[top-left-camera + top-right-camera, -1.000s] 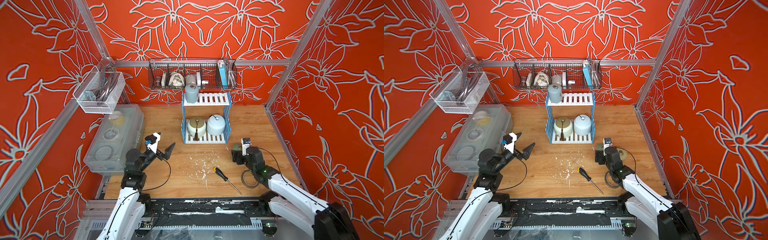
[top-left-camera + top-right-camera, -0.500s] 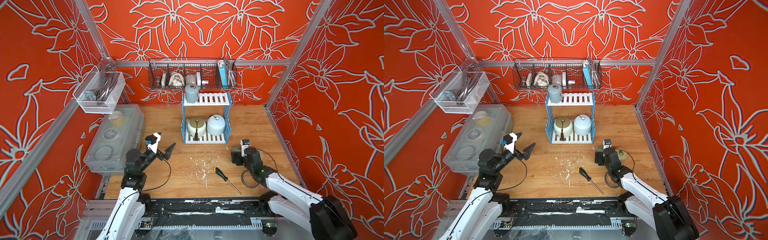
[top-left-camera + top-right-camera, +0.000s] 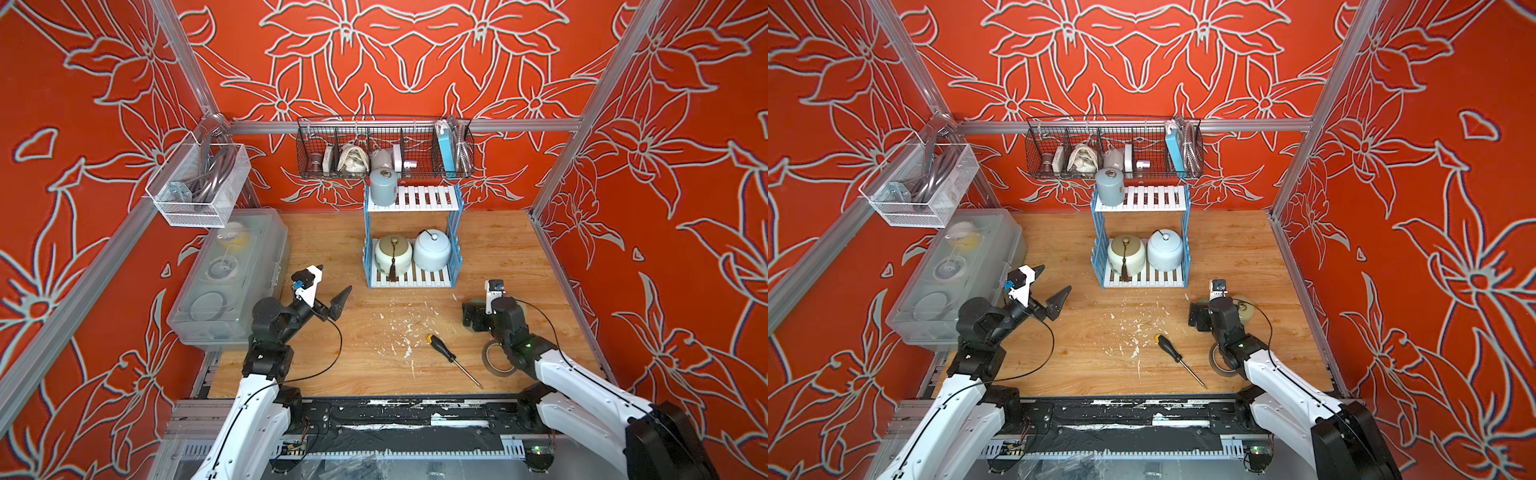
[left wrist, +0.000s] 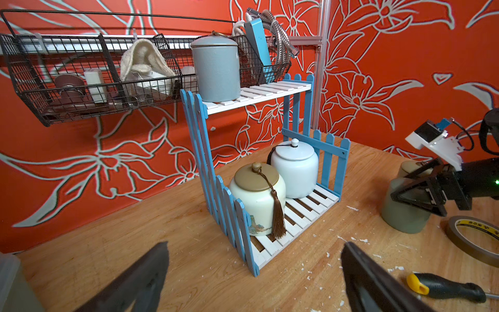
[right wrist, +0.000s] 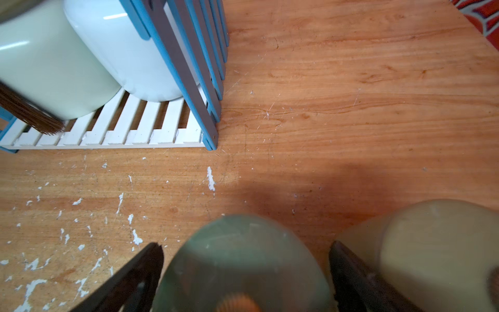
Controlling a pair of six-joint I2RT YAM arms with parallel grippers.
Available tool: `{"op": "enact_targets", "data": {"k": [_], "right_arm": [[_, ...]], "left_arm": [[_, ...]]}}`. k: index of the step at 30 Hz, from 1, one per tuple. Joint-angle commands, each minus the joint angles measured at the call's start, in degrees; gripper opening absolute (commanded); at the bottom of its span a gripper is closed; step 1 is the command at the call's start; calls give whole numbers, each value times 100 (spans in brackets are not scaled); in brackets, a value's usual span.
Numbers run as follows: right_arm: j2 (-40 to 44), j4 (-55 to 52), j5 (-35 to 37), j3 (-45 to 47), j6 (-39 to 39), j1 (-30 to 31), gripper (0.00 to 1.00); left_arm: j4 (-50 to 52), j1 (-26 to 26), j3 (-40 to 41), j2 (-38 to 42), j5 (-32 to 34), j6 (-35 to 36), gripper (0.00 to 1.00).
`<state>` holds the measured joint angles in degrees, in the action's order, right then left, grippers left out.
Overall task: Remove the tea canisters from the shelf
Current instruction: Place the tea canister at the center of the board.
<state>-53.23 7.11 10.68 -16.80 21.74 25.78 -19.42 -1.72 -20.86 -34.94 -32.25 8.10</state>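
Note:
The shelf (image 3: 428,197) (image 3: 1154,197) (image 4: 270,91) (image 5: 162,127) stands at the back middle of the table. A grey-blue tea canister (image 3: 383,187) (image 3: 1110,188) (image 4: 217,73) sits on its top tier. On the bottom tier are the cream one with a tassel (image 3: 392,254) (image 4: 256,200) and the pale blue-white one (image 3: 432,250) (image 4: 295,170). My right gripper (image 3: 478,316) (image 5: 245,251) is open, its fingers either side of a sage green canister (image 5: 243,256) (image 4: 405,213) standing on the table. A yellow-green canister (image 5: 432,243) (image 3: 1246,309) stands just beside it. My left gripper (image 3: 332,280) (image 4: 253,251) hangs open and empty, left of the shelf's front.
A screwdriver (image 3: 451,357) and a tape roll (image 3: 496,361) lie near the right arm. A clear plastic bin (image 3: 232,282) lines the left edge. A black wire basket (image 3: 386,149) hangs just behind the shelf and a white mesh basket (image 3: 199,187) hangs on the left wall.
The right gripper's jaws have spread wider, off the sage green canister. The left arm has not moved.

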Motion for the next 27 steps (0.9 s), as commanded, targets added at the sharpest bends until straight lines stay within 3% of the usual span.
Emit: {"op": "enact_targets", "data": {"k": [1, 14, 23, 27], "right_arm": [[-7, 109, 128, 70, 124, 24, 99], [18, -9, 148, -108, 32, 24, 99], [400, -1067, 593, -1132, -449, 7, 99], [453, -1591, 625, -1619, -581, -12, 99]], "left_arm": [[-153, -32, 32, -1, -71, -9, 99], [-139, -31, 41, 43, -88, 2, 99], [907, -95, -564, -9, -90, -475, 99], [1800, -225, -1105, -121, 61, -261, 99]]}}
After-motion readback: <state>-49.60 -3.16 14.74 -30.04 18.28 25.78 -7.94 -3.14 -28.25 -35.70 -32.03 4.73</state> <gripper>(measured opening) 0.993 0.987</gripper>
